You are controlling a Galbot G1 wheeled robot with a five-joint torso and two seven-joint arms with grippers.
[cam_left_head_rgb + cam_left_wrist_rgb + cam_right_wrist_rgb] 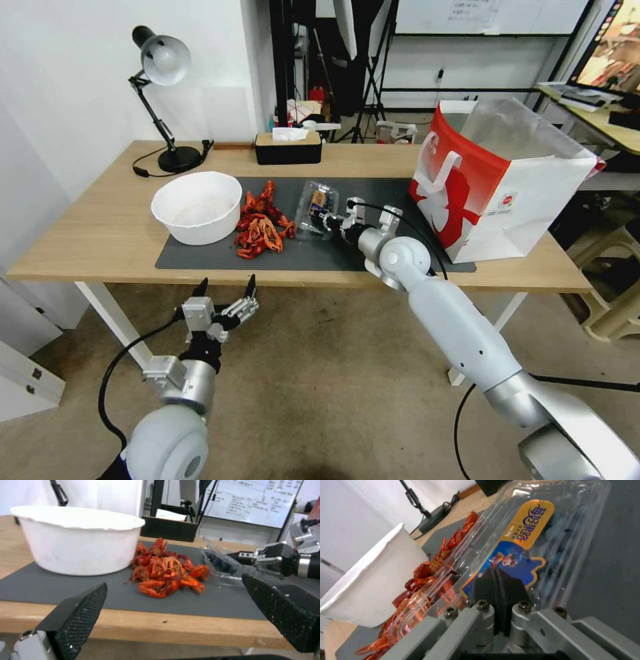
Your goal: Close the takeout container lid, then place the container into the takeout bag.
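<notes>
Left gripper (pixel 225 291) hangs open in front of table (pixel 87 227) — right gripper (pixel 325 220) pinched at container (pixel 315 208).

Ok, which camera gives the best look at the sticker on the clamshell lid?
The right wrist view: the sticker sits close up on the takeout container lid, just beyond the right gripper. The head view shows it small and far off; the left wrist view catches the lid edge-on.

Crayfish pile (pixel 261 228) crowds container (pixel 316 208); bare mat (pixel 387 193) toward takeout bag (pixel 497 183).
</notes>
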